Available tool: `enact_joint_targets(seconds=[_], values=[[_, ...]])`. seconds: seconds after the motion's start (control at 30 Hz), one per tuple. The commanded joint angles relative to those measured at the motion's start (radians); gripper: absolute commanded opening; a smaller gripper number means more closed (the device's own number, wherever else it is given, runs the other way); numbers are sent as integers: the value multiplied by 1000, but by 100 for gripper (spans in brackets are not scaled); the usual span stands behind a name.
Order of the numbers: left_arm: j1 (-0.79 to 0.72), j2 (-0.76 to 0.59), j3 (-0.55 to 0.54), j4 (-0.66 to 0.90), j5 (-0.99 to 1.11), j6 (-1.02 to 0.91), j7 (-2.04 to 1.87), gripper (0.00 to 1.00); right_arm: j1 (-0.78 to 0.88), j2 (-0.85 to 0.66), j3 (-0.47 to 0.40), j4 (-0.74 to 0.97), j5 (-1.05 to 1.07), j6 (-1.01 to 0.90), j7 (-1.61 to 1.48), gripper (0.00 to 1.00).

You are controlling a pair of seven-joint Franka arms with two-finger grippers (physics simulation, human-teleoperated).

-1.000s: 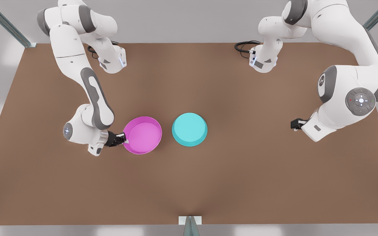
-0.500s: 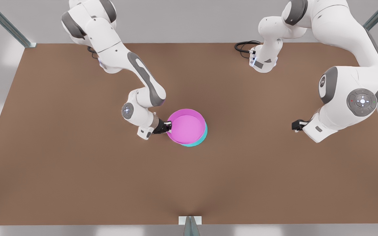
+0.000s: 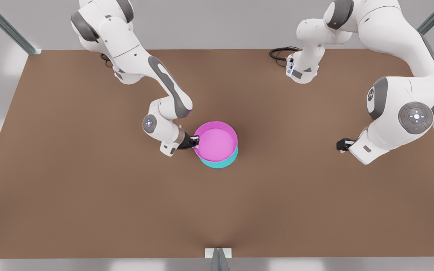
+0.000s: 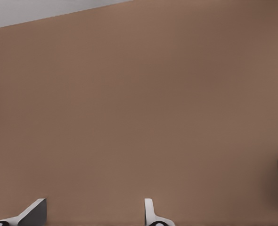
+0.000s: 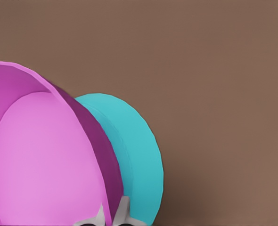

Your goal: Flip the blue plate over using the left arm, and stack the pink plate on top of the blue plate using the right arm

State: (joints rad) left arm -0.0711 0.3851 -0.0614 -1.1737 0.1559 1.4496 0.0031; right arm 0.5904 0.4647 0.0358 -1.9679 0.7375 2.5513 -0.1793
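The pink plate (image 3: 216, 140) is held by its rim, open side up, in the clamped right gripper (image 3: 194, 142) directly above the blue plate (image 3: 219, 162), which lies flipped on the table (image 3: 89, 195). Only lowering and release appear left. At the front view's right, the left gripper (image 3: 340, 145) waits, jaws apart.

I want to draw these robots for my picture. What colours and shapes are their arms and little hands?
Both arms are chunky white tubes with grey bands at the joints. The left arm has a round grey disc with small lights on its side; the right arm has a small glowing circle near the wrist. A black cable loops by each base. The left gripper and right gripper are small and black with pale fingertips.
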Motion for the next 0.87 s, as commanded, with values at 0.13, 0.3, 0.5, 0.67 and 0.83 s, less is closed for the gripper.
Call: enact_joint_targets(seconds=[0.13,0.3,0.5,0.67,0.83], values=[[1,0,0,0,1,0,0,100,-1,2,0,3,-9,0,12,100],[1,0,0,0,1,0,0,100,-3,-6,0,7,-9,0,9,100],[-1,-2,-2,0,-3,0,0,100,-210,-299,-114,6,-291,-335,-26,100],[-4,-8,-3,0,-3,-2,0,100,-537,-321,-178,360,-797,-773,-16,100],[-6,-6,-3,0,-1,0,0,100,-600,-328,-146,480,-779,-964,73,100]])
